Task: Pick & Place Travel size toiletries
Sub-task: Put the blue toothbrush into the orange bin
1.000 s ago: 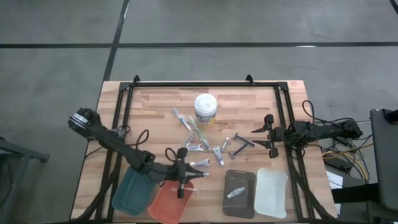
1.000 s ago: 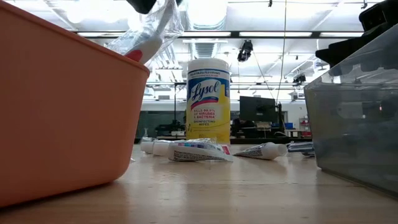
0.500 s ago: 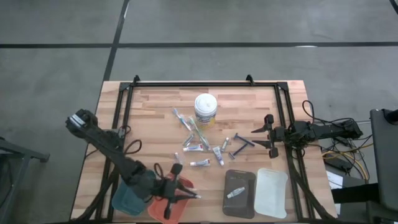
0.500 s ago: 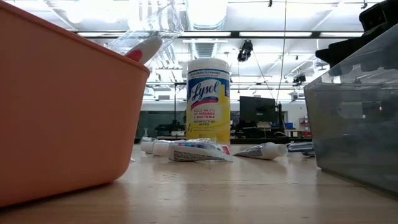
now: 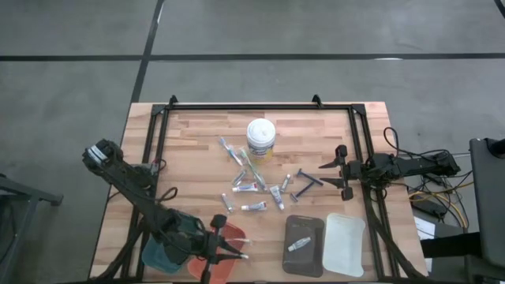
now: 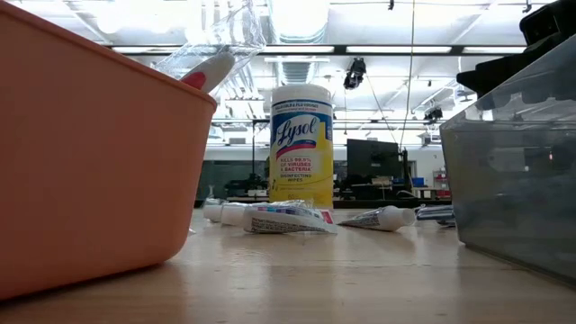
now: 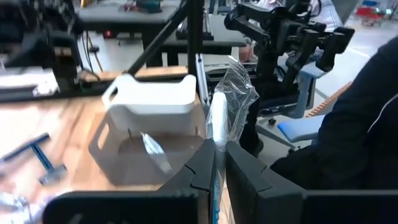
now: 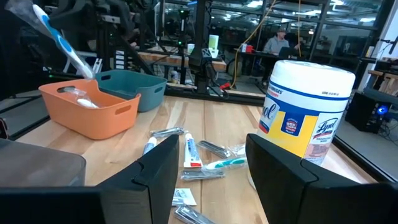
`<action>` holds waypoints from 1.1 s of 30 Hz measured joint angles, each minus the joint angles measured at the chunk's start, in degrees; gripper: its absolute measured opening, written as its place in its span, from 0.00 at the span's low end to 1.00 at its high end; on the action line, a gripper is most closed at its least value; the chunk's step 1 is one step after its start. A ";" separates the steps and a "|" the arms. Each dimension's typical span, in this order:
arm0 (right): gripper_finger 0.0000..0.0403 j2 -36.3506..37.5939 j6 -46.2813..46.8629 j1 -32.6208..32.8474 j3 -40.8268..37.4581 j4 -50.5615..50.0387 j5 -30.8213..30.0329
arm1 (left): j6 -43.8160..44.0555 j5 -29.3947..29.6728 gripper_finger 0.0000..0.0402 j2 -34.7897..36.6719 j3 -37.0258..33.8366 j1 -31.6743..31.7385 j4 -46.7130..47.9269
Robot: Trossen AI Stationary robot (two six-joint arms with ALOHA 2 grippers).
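I see my left hand [image 5: 234,249] above the orange tray [image 5: 207,267], pinching a wrapped toothbrush [image 7: 219,127] between its fingers. More tubes [image 5: 253,207], toothbrushes [image 5: 251,167] and a razor [image 5: 308,183] lie on the counter [image 5: 197,150] near the tub [image 5: 260,139]. My right hand [image 5: 341,167] waits at the counter's right side, fingers spread.

The left gripper [image 5: 224,248] is hovering over the orange tray [image 5: 207,263], its fingers [image 7: 200,167] clamping a wrapped toothbrush [image 7: 219,121]. The right gripper [image 5: 338,172] is waiting with fingers [image 8: 163,165] spread, well apart from that tray, at the table's far right side.
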State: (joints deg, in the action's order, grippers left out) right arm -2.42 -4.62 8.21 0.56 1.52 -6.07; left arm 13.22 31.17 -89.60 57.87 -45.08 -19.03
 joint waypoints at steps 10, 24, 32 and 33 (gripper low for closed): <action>0.45 0.00 0.02 0.02 0.00 0.00 0.02 | 9.82 5.46 0.07 -0.70 -6.99 -0.04 -1.57; 0.45 0.02 0.09 0.00 0.00 0.00 0.00 | 13.12 6.46 0.07 -0.42 -13.29 0.39 -6.92; 0.45 0.01 0.10 0.00 0.00 0.00 0.01 | 18.26 6.47 0.15 -0.42 -15.46 2.49 -6.54; 0.45 0.00 0.01 0.00 0.00 0.00 0.01 | 18.51 6.46 0.17 -0.42 -15.61 2.60 -6.54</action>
State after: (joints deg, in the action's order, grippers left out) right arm -2.42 -4.61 8.21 0.56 1.52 -6.05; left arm 31.73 37.63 -90.02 42.26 -42.48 -25.57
